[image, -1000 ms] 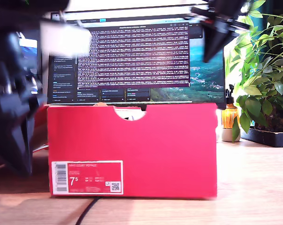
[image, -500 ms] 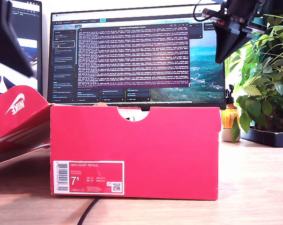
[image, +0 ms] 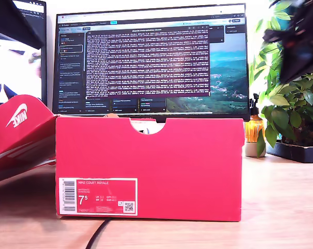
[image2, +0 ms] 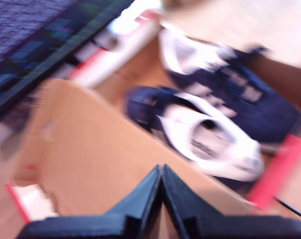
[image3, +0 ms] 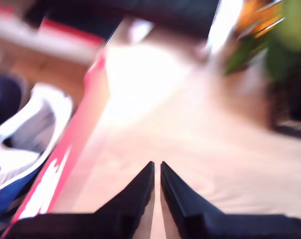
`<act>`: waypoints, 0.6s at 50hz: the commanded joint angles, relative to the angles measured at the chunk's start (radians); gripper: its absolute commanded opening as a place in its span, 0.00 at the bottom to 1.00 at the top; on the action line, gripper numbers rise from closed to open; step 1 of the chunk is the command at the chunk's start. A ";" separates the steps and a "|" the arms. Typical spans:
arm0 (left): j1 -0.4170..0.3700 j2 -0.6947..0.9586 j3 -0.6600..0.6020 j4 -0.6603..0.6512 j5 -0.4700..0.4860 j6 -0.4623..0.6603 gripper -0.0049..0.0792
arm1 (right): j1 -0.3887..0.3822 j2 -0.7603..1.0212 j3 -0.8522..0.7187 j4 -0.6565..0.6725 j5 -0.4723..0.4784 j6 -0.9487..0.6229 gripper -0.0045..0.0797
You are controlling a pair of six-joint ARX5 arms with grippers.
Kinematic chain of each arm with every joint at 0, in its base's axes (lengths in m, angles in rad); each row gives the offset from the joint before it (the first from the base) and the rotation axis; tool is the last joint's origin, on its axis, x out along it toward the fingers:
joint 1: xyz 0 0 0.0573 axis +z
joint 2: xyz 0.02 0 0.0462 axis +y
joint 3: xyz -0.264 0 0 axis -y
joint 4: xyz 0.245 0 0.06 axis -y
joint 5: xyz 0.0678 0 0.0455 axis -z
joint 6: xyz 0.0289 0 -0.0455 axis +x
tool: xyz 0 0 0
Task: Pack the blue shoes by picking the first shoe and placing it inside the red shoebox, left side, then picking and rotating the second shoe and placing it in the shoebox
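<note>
Sitting on the wooden worktop (image: pixel 281 207), the red shoebox (image: pixel 149 167) is facing the exterior cam w/ its barcode label (image: pixel 98 196) low on the exterior view's left. Both blue shoes (image2: pixel 225 124) are lying inside it side by side, per the first wrist view. My first pincer (image2: pixel 162 186) is hanging over the box, clenched w/ nothing in it. My second pincer (image3: pixel 157 179) is hanging over bare worktop just beside the box wall, tips nearly touching, also holding nothing. The lid (image: pixel 19 129) is leaning at the exterior view's left.
</note>
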 commanded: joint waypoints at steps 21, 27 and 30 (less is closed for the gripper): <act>0.350 0.040 -0.066 0.117 0.259 -0.118 0.05 | -0.129 -0.253 -0.347 0.294 0.000 0.008 0.04; 0.367 0.025 -0.117 0.168 0.262 -0.193 0.05 | -0.127 -0.285 -0.428 0.363 0.000 0.061 0.04; 0.360 0.017 -0.142 0.192 0.260 -0.245 0.05 | -0.127 -0.302 -0.480 0.415 0.000 0.090 0.04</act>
